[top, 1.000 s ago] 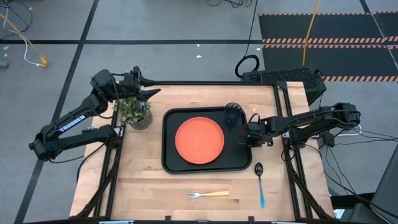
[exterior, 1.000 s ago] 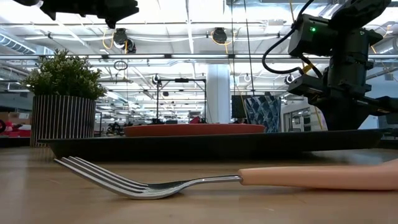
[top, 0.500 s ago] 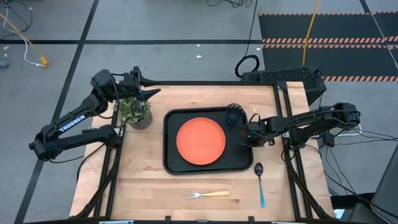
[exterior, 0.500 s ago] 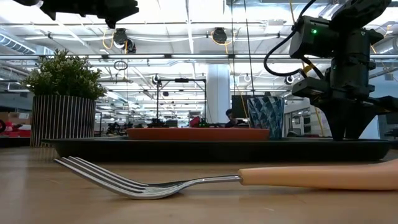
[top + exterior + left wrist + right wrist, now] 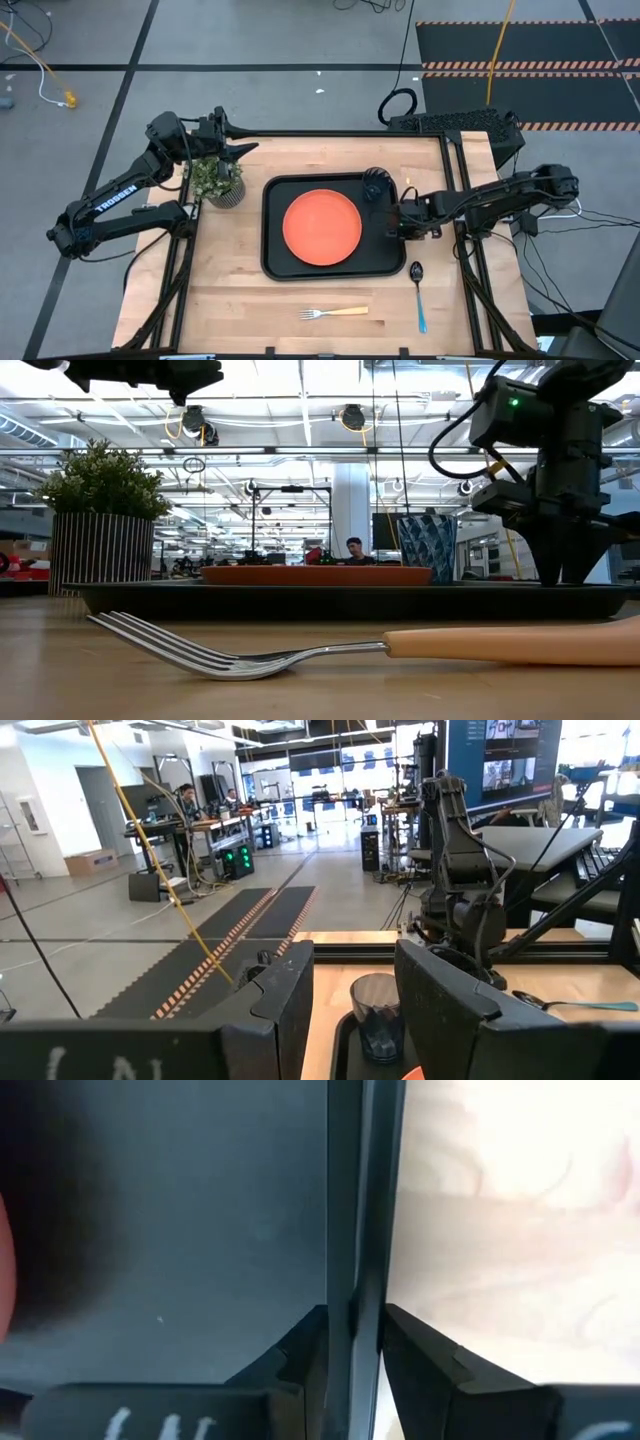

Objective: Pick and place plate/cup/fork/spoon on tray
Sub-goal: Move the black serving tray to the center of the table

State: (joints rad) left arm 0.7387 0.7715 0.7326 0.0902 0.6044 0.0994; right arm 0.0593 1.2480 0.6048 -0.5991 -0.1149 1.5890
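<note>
At the tray's (image 5: 272,262) right rim, the right pincer (image 5: 392,224) straddles the edge with its fingers (image 5: 300,1350) set closely either side.
Lying mid-tabletop, the tray has its long axis running left to right; the plate (image 5: 321,226) sits at its centre and the cup (image 5: 375,184) in its far right corner. The right arm reaches in low from the tabletop's right edge. The left pincer (image 5: 243,146) hovers open over the far left corner. Fork (image 5: 332,313) lies along the near edge, tines leftward; spoon (image 5: 418,293) points away from it.
</note>
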